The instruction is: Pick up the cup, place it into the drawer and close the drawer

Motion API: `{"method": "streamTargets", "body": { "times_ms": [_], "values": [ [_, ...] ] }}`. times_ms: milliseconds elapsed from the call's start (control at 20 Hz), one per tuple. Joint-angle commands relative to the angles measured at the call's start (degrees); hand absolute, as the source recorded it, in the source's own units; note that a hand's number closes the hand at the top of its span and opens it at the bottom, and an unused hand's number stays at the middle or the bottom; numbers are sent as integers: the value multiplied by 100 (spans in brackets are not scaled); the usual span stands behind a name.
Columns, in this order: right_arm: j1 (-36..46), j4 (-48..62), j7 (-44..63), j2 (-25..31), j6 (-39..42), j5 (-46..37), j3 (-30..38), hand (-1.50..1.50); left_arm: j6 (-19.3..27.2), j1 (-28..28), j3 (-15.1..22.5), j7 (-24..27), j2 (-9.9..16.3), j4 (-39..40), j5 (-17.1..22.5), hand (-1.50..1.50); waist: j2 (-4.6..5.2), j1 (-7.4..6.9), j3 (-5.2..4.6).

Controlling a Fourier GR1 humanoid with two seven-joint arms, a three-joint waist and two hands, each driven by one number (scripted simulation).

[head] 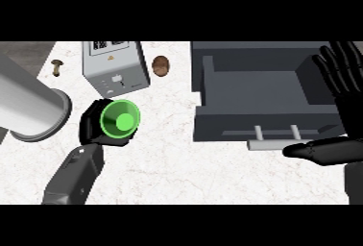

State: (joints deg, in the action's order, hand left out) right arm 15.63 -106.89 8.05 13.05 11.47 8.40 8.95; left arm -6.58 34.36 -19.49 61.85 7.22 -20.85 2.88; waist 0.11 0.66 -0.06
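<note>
left hand (96, 126) grips cup (119, 120)

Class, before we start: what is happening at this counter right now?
The robot's left hand is curled round a green cup, which is tipped so its opening faces the camera, over the marble counter. To the right, the grey drawer stands open with nothing visible inside. The right hand is open beside the drawer's right side, holding nothing. The cup is not yet in the drawer. A toaster stands behind the cup.
</note>
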Motion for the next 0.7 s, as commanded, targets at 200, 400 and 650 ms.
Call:
{"method": "streamTargets", "body": {
  "times_ms": [200, 400, 650],
  "values": [
    [-144, -91, 89, 101, 41, 108, 177, -150, -79, 903, 410, -910, -379, -1182, 40, 150, -68, -88, 14],
    [-366, 103, -486, -211, -69, -340, -124, -150, 99, 1046, 782, -1759, -633, -1896, -53, 150, -51, -126, 13],
    [-83, -82, 106, -55, -85, -24, 47, -150, 788, 1701, 1211, -3016, -717, -2579, 191, 150, -54, -75, 9]
  ]
}}
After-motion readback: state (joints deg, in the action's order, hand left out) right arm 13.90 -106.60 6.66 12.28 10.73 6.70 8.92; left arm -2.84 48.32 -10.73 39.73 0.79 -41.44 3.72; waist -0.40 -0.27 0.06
